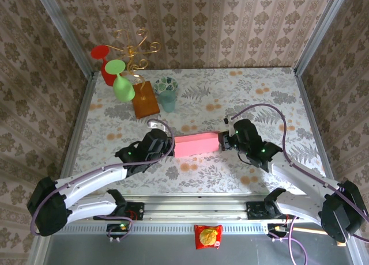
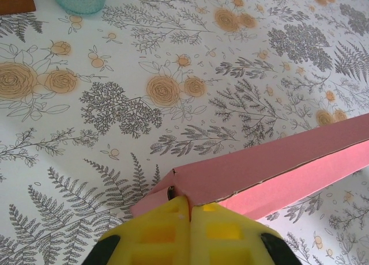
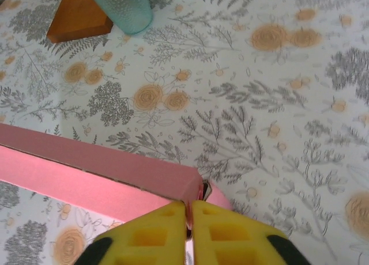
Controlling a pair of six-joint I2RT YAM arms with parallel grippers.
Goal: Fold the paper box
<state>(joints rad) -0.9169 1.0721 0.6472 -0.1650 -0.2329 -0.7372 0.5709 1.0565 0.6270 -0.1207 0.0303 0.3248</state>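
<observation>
A: What's sitting around you?
B: I'm counting one teal cup (image 1: 168, 101), one orange block (image 1: 145, 99) and two goblets (image 1: 123, 87), all standing well behind the paper box (image 1: 196, 144)
A: And the box?
B: It's held above the table (image 1: 271, 98); I'm clamping the left gripper (image 2: 189, 206) and right gripper (image 3: 189, 212) on its ends

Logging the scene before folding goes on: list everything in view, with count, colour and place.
paper box: one, pink, above mid-table between the arms
block: one, orange-brown, beyond the box, to the left
cup: one, teal, right of the block
patterned bowl: one, white and dark, behind the cup
red goblet: one, far left
green goblet: one, beside the red one
wire stand: one, gold, far left
snack packet: one, red and yellow, near frame
table: one, floral
left end effector: yellow, shut on the box's left end
right end effector: yellow, shut on its right end
</observation>
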